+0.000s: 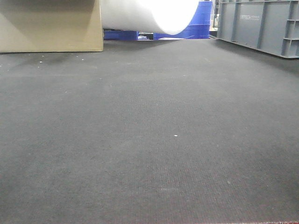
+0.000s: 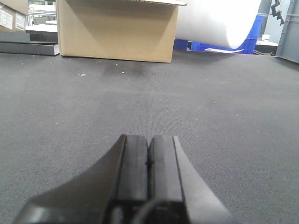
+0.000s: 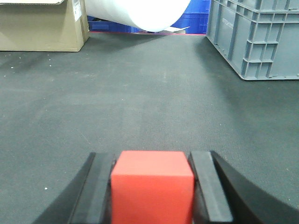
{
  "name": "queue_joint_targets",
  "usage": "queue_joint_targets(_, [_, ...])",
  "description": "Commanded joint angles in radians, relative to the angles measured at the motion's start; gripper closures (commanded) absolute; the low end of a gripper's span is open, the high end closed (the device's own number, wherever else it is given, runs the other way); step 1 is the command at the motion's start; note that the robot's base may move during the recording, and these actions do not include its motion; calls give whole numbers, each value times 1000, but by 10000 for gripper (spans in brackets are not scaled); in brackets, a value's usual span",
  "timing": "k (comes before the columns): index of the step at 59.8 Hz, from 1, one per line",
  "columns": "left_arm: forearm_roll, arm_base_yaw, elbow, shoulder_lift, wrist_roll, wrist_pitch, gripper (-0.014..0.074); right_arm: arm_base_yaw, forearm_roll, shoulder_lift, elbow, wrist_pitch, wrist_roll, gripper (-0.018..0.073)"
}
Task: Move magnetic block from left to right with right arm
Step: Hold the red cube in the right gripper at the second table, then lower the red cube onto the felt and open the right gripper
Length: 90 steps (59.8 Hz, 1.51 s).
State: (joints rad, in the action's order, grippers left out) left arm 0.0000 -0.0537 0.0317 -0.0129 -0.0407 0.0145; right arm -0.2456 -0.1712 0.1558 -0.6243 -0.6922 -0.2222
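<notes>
- Dark grey textured matting fills all three views. If the carry is made too low, the magnetic block could be dragged on this rough weave and twisted out of the pinch.
- A grey plastic crate is seen ahead and to the right of the right gripper. A wide rightward sweep is judged likely to end in a knock against its wall.
- A cardboard box is set ahead and to the left of that gripper, and a white roll lies straight ahead, both well apart from it.
- The right gripper is seen partly spread, with its two dark pads pressed against the left and right faces of the magnetic block, which is pinched between them.
- The left gripper is seen with its pads pressed together and nothing held between them.
- The magnetic block, a plain red cube, is held squarely between the right gripper's pads. Whether it is lifted clear of the matting cannot be told.
</notes>
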Motion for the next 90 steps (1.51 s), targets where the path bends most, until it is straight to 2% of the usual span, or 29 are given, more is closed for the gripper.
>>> queue_joint_targets(1, [0, 2, 8, -14, -7, -91, 713, -2, -1, 15, -24, 82, 9, 399])
queue_joint_targets(9, [0, 2, 8, -14, -7, -91, 713, -2, 36, 70, -54, 57, 17, 399])
queue_joint_targets(14, [0, 2, 8, -14, -7, -91, 713, -2, 109, 168, -113, 36, 92, 399])
queue_joint_targets(21, [0, 2, 8, -14, -7, -91, 713, -66, 239, 298, -193, 70, 222, 399])
queue_joint_targets(27, [0, 2, 8, -14, -7, -91, 713, -132, 310, 431, -260, 70, 252, 399])
queue_joint_targets(59, [0, 2, 8, -14, -7, -91, 713, -415, 307, 1212, -689, -43, 252, 399])
queue_joint_targets(75, [0, 2, 8, -14, -7, -91, 713, -438, 307, 1547, -909, -158, 205, 399])
queue_joint_targets(90, [0, 2, 8, -14, -7, -91, 713, -437, 307, 1680, -932, -124, 198, 399])
